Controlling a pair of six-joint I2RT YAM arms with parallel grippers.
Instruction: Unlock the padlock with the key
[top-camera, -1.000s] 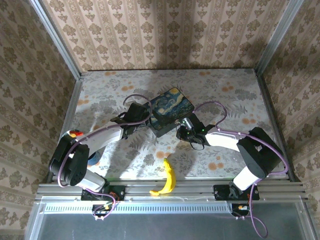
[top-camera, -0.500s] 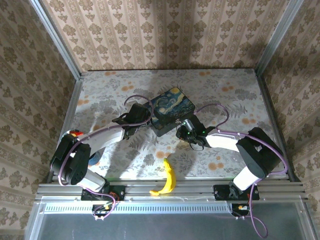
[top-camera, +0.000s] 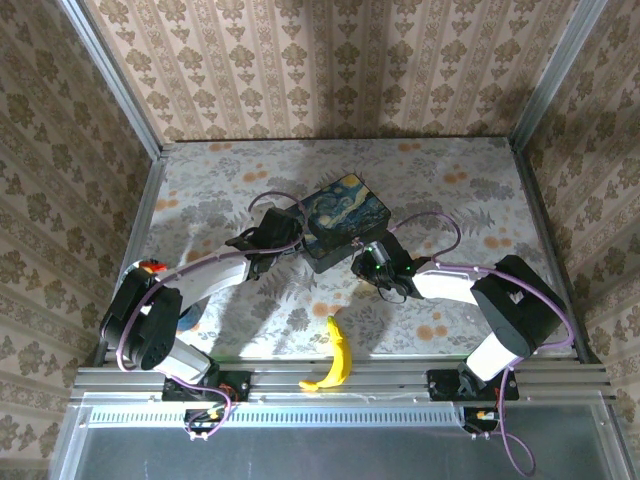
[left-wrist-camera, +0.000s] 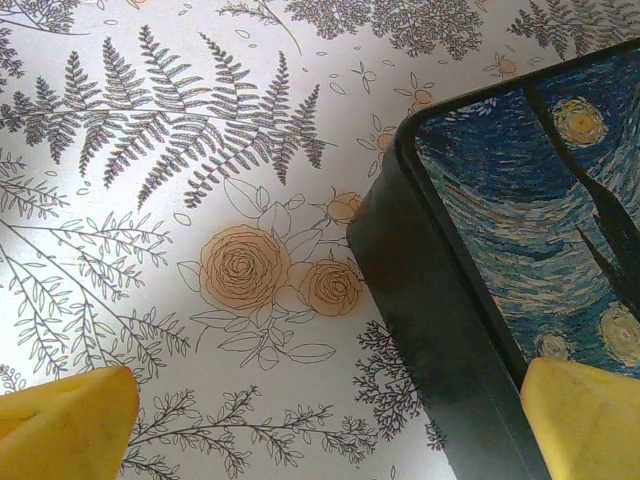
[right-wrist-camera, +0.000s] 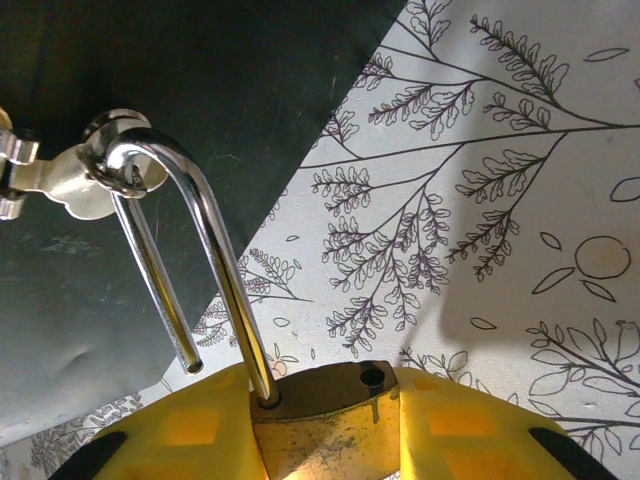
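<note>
The right gripper is closed narrow on the padlock, its yellow pads clamping the brass body on both narrow side edges at the bottom of the wrist view. The silver shackle rises from the body and hooks thru the ring of the box's clasp. One leg sits in the body. The other ends free in the air beside it, and its socket hole on top of the body is empty, so the lock reads as sprung open, tho hung on the clasp. The keyway face is hidden btwn the pads. The left gripper is spread wide, one pad over the worktop and the other over the lid of the Starry Night box, straddling the box's corner w/o gripping anything. In the top view both arms meet at the box's near edge, w/ a banana well apart by the arm bases. Handling, as a judgement: the padlock is prob. light but dense for its size, rigid and smooth, so it could twist or slip in soft pads. The best hold is across the flat sides of the body. The shackle is thin, stiff, polished and slick, a poor place to grab, and it will likely pivot on its seated leg, so unhooking needs a gentle turn, not a pull against the small clasp.
</note>
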